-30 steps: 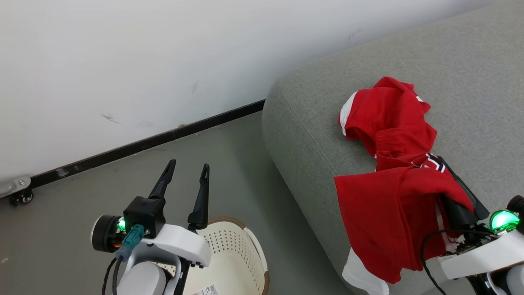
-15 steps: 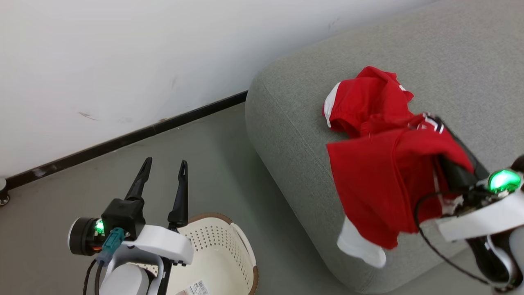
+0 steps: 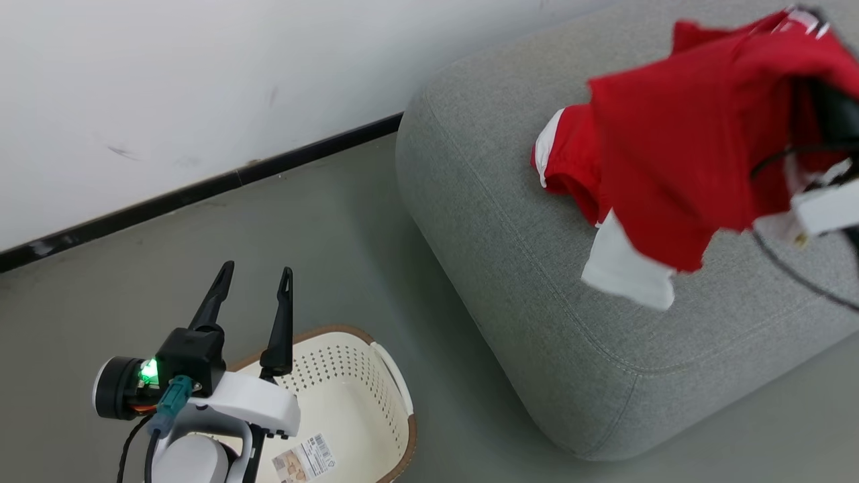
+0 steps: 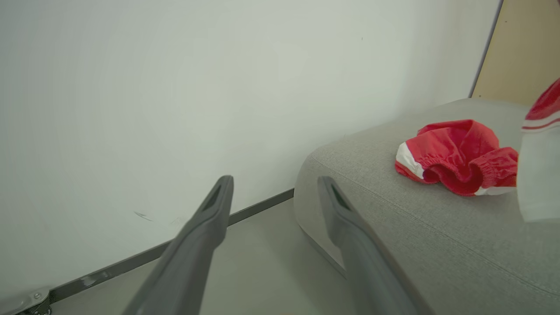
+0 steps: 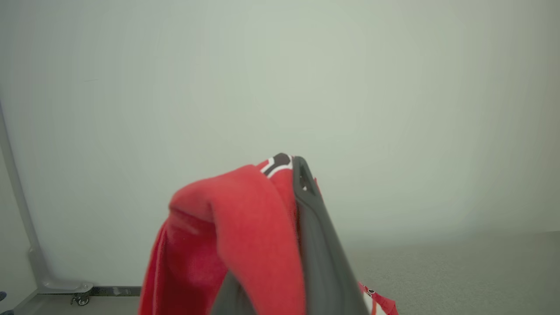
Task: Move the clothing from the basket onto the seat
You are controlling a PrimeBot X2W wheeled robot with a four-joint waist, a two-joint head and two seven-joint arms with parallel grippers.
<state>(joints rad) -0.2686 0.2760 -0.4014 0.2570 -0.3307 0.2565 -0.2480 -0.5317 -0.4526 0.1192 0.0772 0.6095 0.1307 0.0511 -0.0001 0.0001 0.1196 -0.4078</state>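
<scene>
My right gripper (image 3: 805,17) is shut on the red shirt-like clothing (image 3: 678,147), which hangs in the air above the grey seat (image 3: 537,282), its white sleeve dangling. In the right wrist view the shirt (image 5: 245,227) drapes over the left side of my shut fingers (image 5: 308,205). Red shorts (image 3: 567,161) with an elastic waistband lie crumpled on the seat (image 4: 415,227); in the left wrist view the shorts (image 4: 455,153) sit right of my fingers. My left gripper (image 3: 258,270) stands open and holds nothing, above the far rim of the cream basket (image 3: 376,382).
A label sticker (image 3: 302,459) lies on the basket's inside bottom. The basket stands on grey floor (image 3: 335,221) left of the seat's rounded corner. A white wall with a black baseboard (image 3: 201,188) runs behind. A beige panel (image 4: 520,52) stands beyond the seat.
My right gripper has lifted the red shirt from the seat's front edge up over the seat. The head camera has shifted. My left gripper stays open by the basket.
</scene>
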